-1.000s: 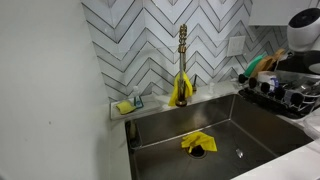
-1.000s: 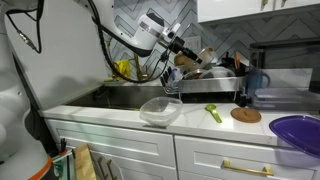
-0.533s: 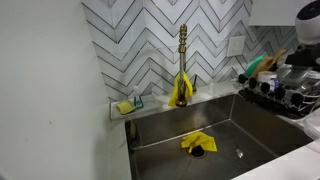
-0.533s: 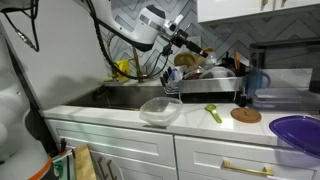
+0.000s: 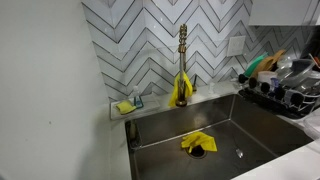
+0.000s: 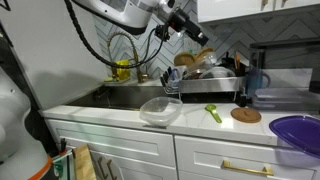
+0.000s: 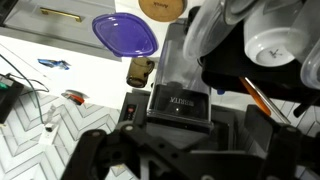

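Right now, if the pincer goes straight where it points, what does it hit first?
Likely the Brita water dispenser beyond the dish rack: in the wrist view the pincer angles down toward it, nothing visible between. Depth is unclear.

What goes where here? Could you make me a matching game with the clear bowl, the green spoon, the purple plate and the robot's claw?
Things:
1 clear bowl
2 green spoon
3 purple plate
4 gripper

Places:
A in the air above the dish rack
B on the counter, cut off by the picture's edge
C on the counter next to the sink
D beside the wooden disc

Pairs: 1-C, 2-D, 3-B, 4-A
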Robot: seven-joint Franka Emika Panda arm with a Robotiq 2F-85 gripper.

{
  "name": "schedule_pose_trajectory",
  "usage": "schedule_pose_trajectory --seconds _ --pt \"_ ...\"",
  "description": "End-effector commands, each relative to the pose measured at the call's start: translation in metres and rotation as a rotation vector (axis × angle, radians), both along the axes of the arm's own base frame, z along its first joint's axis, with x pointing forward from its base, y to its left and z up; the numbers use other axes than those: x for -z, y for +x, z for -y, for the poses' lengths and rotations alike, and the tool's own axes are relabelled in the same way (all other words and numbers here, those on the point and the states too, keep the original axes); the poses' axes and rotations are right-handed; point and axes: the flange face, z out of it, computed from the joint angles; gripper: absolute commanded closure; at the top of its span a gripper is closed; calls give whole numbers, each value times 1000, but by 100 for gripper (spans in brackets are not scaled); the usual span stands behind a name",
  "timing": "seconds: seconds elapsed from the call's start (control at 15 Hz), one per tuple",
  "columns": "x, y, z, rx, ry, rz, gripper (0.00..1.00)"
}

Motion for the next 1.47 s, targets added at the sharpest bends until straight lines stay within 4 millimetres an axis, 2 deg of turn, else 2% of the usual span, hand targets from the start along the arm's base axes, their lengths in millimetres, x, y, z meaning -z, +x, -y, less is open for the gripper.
schedule_pose_trajectory --seconds 0.0,0.33,0.53,0.67,1.0,1.4 --pt "4 -48 26 -148 47 -106 0" --pt "21 -88 59 -372 87 -219 0" --pt "44 -103 70 -491 141 -304 0" --pt "63 -111 73 -563 181 -375 0" --pt "104 -122 66 -763 285 -522 0" --pt "142 -132 71 -800 285 -642 0"
